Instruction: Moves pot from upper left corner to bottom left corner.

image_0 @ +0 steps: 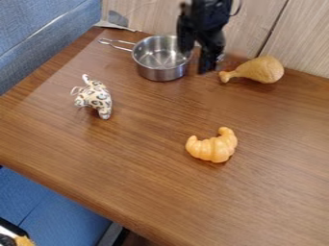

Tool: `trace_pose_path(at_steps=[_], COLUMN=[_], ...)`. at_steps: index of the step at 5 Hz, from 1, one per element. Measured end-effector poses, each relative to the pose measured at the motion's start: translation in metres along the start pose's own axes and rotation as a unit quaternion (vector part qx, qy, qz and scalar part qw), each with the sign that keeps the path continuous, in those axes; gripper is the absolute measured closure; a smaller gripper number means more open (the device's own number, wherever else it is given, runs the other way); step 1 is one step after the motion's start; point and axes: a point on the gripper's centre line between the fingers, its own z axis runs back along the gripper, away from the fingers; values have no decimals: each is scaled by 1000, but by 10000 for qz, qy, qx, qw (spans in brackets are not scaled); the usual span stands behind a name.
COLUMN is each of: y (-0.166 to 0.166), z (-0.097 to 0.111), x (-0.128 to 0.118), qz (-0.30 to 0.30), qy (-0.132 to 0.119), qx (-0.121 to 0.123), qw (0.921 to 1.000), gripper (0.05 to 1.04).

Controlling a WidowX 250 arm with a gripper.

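Note:
My gripper (196, 60) hangs at the top centre, over the right side of the metal pot. Its fingers are apart, one over the pot's right rim and the other to the right of the pot. Upright on the table near its back edge, the silver pot (158, 71) has its wire handle pointing to the upper left. Whether a finger touches the rim, I cannot tell.
A toy drumstick (260, 70) lies close to the gripper's right. The spotted plush toy (95, 98) is at the left, and a toy croissant (212, 148) lies near the middle of the wooden table (147, 192). Wood panels stand behind.

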Motion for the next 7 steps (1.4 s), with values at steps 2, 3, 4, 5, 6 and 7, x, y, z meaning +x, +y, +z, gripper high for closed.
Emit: trace_pose_path(at_steps=[2,3,4,5,6,7], y=[30,35,35,33,35,35], z=[-12,-18,-26,-35,-35,-35], x=[-11,-13,-17,-19,-19,-19], qz=[556,670,679,676,687,676], qy=[348,519,703,844,844,840], qx=[204,268,255,220,289,297], qw=[9976,9960,9949,9939,9936,9937], gripper=[83,83,140,427,728,935])
